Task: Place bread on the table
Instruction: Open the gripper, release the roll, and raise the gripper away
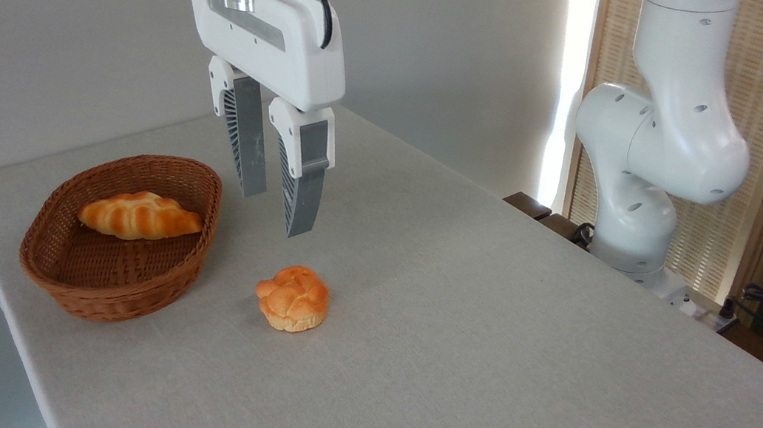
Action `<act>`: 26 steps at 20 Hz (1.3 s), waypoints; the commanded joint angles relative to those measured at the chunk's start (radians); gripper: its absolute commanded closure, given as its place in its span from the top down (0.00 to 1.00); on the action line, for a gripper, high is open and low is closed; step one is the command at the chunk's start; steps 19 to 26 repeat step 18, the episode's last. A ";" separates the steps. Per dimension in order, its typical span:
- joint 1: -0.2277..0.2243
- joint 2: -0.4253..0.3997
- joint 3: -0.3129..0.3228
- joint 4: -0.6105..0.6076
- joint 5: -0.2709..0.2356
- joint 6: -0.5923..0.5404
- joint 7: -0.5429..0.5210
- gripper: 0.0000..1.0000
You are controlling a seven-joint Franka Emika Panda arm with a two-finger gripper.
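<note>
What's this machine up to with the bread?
A white robot arm is moving bread out of a basket onto the table. The small round bun now sits on the cloth, beside the wicker basket. The gripper hangs open just above it, holding nothing. A longer braided loaf lies in the basket.
</note>
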 commanded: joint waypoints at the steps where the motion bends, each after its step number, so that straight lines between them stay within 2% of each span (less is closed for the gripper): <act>1: -0.004 0.006 0.007 0.027 -0.027 -0.040 0.001 1.00; 3: -0.004 0.006 0.007 0.027 -0.068 -0.040 -0.002 1.00; 26: -0.001 0.007 0.008 0.028 -0.068 -0.038 0.001 1.00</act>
